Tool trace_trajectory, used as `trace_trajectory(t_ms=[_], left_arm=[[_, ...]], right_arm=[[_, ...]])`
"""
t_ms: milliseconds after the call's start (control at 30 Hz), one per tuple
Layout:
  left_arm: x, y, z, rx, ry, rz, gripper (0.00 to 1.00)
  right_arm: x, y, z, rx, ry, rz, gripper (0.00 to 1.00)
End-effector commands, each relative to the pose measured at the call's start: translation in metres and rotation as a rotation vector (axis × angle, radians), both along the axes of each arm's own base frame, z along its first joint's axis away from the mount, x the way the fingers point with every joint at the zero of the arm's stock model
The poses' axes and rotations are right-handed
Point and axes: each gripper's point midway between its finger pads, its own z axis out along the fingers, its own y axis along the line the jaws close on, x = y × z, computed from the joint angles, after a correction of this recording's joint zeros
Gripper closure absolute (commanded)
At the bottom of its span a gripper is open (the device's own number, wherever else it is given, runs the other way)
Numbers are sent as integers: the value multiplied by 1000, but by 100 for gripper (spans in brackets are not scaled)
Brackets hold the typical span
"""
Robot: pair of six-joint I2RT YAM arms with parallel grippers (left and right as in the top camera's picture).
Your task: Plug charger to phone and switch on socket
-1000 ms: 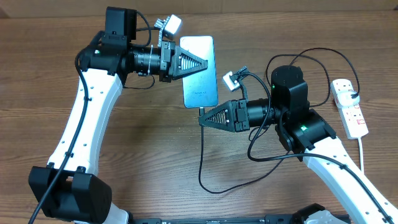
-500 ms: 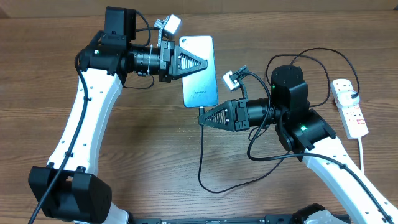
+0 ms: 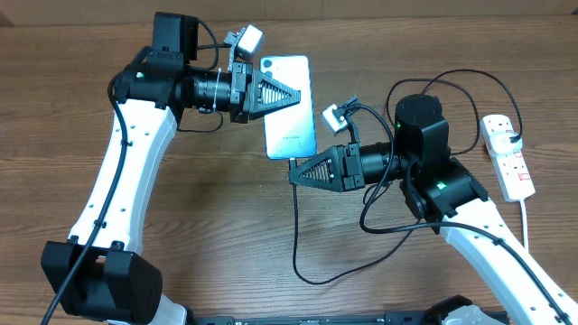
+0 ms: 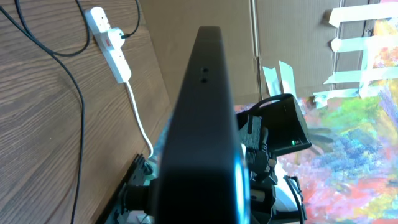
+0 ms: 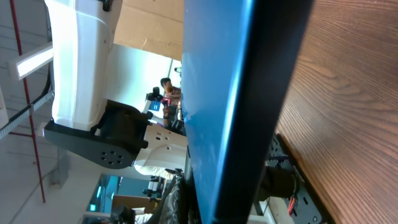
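– Now, item by item: what do you have on the table (image 3: 208, 217)?

– Item one, the phone (image 3: 291, 126): lifted clear of the wood, over the far middle of the table, pale blue back up, tilted. My left gripper (image 3: 296, 93) is pressed together on its upper part.
Item two, the charger (image 3: 296, 235): thin black cable, looping toward the near edge and back up to the right. My right gripper (image 3: 293, 173) pinches its connector end right at the phone's lower edge. Whether the tip is seated in the port, I cannot tell; both wrist views show only the phone's side.
Item three, the socket (image 3: 511, 161): white strip by the right edge, white plug in it, switch state unreadable.

– Risks?

– First, a skewed tip: if connector and port are off line, pushing could jam it or twist the phone in the left grip.
Second, a thin hold: the phone could slide out under the push.
Third, the cable: reaching for the switch could drag the loop and pull the tip out.
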Motion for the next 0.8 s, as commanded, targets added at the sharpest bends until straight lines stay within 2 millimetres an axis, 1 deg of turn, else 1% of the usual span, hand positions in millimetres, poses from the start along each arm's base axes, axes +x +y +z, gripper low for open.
trace_trajectory(t_ms=[0, 233, 467, 767], left_arm=[[-17, -7, 18, -53, -69, -64, 96], [-18, -7, 17, -51, -60, -64, 96], [-20, -6, 16, -49, -58, -66, 96], [-19, -6, 15, -43, -57, -62, 96]], right_arm=[[28, -9, 7, -4, -51, -123, 96], [37, -8, 7, 2, -47, -153, 96], [45, -4, 1, 2, -40, -151, 96], [48, -4, 11, 33, -85, -157, 96]])
